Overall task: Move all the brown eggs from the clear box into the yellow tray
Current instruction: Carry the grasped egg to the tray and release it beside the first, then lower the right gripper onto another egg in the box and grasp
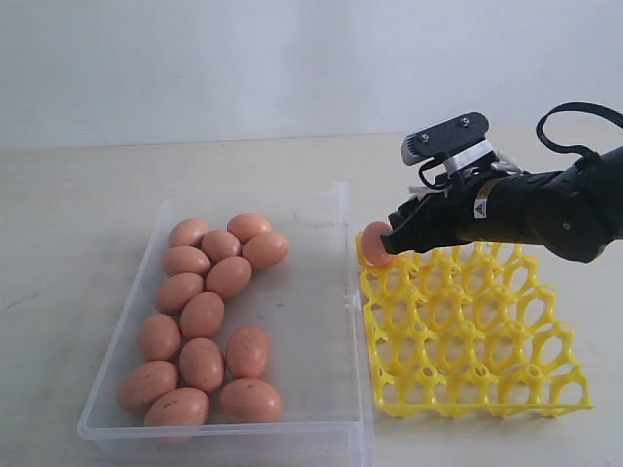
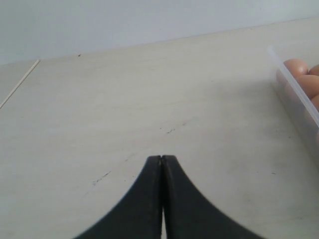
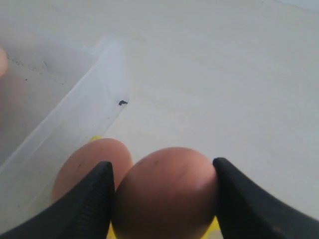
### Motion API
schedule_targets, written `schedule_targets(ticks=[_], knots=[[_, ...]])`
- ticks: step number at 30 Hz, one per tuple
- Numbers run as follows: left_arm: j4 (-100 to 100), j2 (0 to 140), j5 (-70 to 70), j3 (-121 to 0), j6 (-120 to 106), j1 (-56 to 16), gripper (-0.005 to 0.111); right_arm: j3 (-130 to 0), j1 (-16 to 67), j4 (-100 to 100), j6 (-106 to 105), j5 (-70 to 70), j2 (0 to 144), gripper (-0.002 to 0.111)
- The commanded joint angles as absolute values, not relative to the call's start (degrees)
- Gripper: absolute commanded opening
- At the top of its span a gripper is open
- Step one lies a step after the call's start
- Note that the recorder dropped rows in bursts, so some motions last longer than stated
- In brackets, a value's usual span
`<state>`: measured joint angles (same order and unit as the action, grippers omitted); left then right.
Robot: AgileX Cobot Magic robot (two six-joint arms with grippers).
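Several brown eggs (image 1: 202, 314) lie along the left side of the clear box (image 1: 310, 321). To its right stands the yellow tray (image 1: 472, 331). My right gripper (image 3: 162, 164) is shut on a brown egg (image 3: 164, 194) over the tray's far corner beside the box. A second egg (image 3: 92, 164) sits close against the held one, on the box side. In the exterior view only one egg (image 1: 377, 243) shows at the tip of the right gripper (image 1: 395, 236). My left gripper (image 2: 161, 158) is shut on nothing, high over bare table beside the box wall (image 2: 294, 89).
The tray's cups away from that far corner show no eggs. The box floor along the right wall (image 1: 311, 282) is bare. A small dark speck (image 3: 122, 103) lies on the table by the box rim (image 3: 75, 114). The left arm is outside the exterior view.
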<state>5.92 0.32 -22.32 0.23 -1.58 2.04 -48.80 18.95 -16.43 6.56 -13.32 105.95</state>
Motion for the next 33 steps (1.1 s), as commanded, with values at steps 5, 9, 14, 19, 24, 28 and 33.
schedule_targets(ticks=[5,9,14,19,24,28,33], knots=[[5.8,0.0,-21.8,0.0,-1.3,1.7,0.000,-48.7,18.7,-16.8,1.5,-14.7,106.1,0.055],[5.8,0.0,-21.8,0.0,-1.3,1.7,0.000,-48.7,18.7,-16.8,1.5,-14.7,106.1,0.066],[5.8,0.0,-21.8,0.0,-1.3,1.7,0.000,-48.7,18.7,-16.6,1.5,-13.0,104.3,0.066],[5.8,0.0,-21.8,0.0,-1.3,1.7,0.000,-51.0,21.9,-16.5,6.4,-4.8,96.2,0.056],[5.8,0.0,-21.8,0.0,-1.3,1.7,0.000,-60.6,30.5,-12.2,6.5,15.6,95.8,0.038],[5.8,0.0,-21.8,0.0,-1.3,1.7,0.000,-69.3,35.9,-1.3,5.0,21.9,101.5,0.050],[5.8,0.0,-21.8,0.0,-1.3,1.7,0.000,-78.0,38.0,9.9,5.0,25.5,111.1,0.062]])
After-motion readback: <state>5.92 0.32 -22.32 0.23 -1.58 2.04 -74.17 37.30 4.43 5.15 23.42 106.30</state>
